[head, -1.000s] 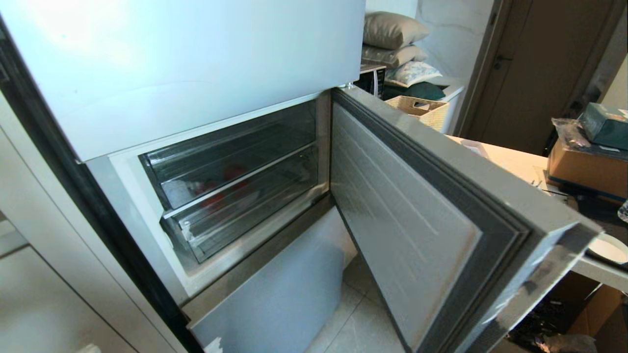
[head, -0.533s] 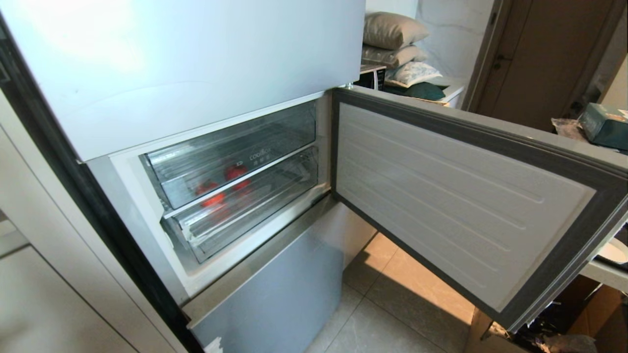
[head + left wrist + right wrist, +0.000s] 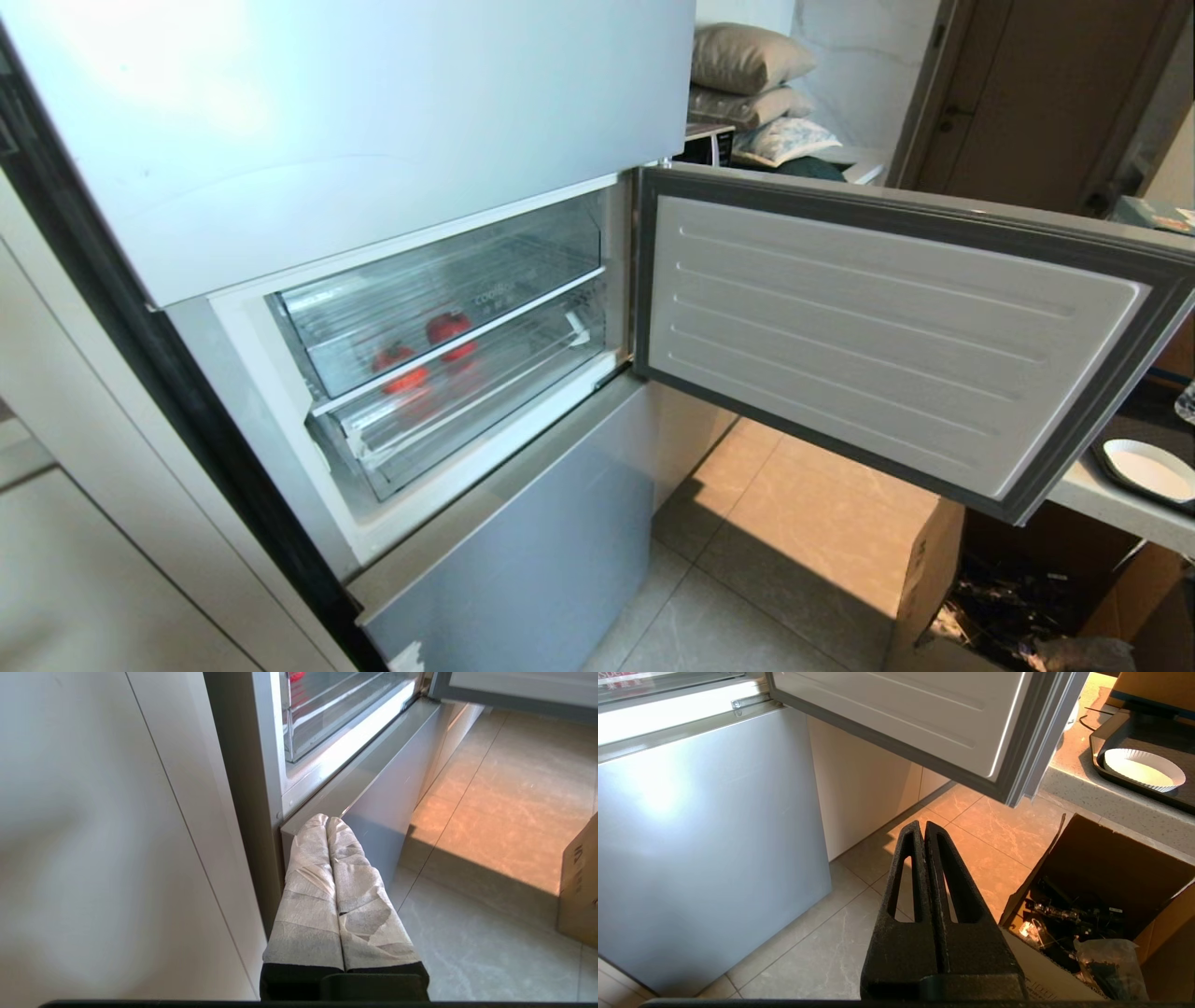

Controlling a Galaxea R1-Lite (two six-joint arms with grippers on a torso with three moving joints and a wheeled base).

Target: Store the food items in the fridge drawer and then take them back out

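Observation:
Two red round food items [image 3: 448, 327] [image 3: 394, 358] show blurred behind the clear front of the upper fridge drawer [image 3: 523, 257], which is pushed in; I cannot tell them apart. A second clear drawer [image 3: 485, 401] sits just below. Neither gripper is in the head view. My left gripper [image 3: 327, 819], wrapped in white tape, is shut and empty, low by the fridge's lower left corner, below the drawers [image 3: 336, 714]. A red bit of a food item [image 3: 295, 675] shows at that view's edge. My right gripper [image 3: 923, 824], black, is shut and empty over the floor tiles.
The compartment door [image 3: 887, 345] stands swung wide to the right. Under it is an open cardboard box [image 3: 1101, 896] of dark clutter. A white paper plate [image 3: 1143, 767] lies on a dark tray on the counter. The closed lower fridge door [image 3: 523, 560] is below the drawers.
The compartment door has swung much further open to the right, and the drawers and the red food items behind them now show brightly lit.

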